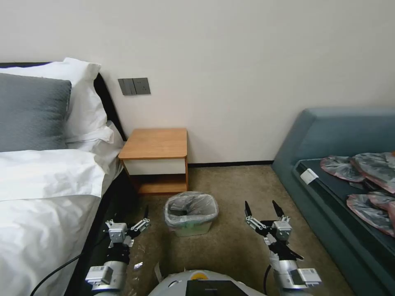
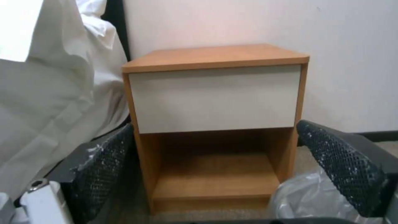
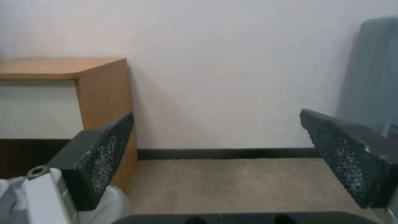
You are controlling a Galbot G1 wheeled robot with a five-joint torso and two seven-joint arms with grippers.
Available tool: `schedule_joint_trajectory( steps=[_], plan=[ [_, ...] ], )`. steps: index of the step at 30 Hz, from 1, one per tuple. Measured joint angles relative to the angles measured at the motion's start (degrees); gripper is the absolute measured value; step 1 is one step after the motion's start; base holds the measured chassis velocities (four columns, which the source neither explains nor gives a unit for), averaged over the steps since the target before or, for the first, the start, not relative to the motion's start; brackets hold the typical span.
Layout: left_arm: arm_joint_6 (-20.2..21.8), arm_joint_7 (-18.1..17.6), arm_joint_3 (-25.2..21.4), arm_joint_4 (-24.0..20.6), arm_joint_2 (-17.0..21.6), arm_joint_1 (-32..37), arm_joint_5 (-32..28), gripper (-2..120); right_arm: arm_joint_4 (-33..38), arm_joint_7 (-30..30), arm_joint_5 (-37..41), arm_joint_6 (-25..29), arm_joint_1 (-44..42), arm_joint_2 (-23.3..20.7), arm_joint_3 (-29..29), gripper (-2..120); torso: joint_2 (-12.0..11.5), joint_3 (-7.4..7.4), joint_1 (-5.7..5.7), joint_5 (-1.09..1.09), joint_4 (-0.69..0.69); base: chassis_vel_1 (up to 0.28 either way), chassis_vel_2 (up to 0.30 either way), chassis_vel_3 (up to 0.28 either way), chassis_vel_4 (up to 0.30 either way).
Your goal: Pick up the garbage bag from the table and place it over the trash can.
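Observation:
The garbage bag [image 1: 196, 210] is spread over the rim of the cream trash can [image 1: 191, 229], which stands on the carpet in front of the table [image 1: 156, 143]. The table's wooden top is bare. My left gripper [image 1: 145, 218] hangs open to the left of the can, with nothing between its fingers. In the left wrist view the left gripper [image 2: 214, 126] faces the table [image 2: 215, 93], and a fold of the bag [image 2: 307, 199] shows by one finger. My right gripper [image 1: 261, 205] is open to the right of the can; the right wrist view has the right gripper [image 3: 216, 113] facing the wall beside the table [image 3: 104, 93].
A bed [image 1: 45, 185] with white sheets and pillows runs along the left, close to my left arm. A teal sofa [image 1: 329, 148] on the right carries several flattened grey-pink bags [image 1: 366, 172]. Open carpet [image 1: 238, 181] lies between the can and the sofa.

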Motion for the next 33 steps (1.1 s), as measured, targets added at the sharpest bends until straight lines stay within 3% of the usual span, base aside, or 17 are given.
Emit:
schedule_joint_trajectory(
  steps=[8, 33],
  plan=[
    [0.89, -0.87, 0.58, -0.02, -0.33, -0.08, 3.16, 100, -0.47, 0.62, -0.62, -0.03, 0.26, -0.04, -0.84, 100, 0.00, 0.00, 0.00, 0.00, 0.00, 0.000, 0.000, 0.000, 0.000],
    [1.01, -0.88, 0.64, -0.09, -0.34, -0.14, 3.31, 100, -0.53, 0.75, -0.66, 0.11, 0.24, -0.04, -0.85, 100, 0.00, 0.00, 0.00, 0.00, 0.00, 0.000, 0.000, 0.000, 0.000]
  ],
)
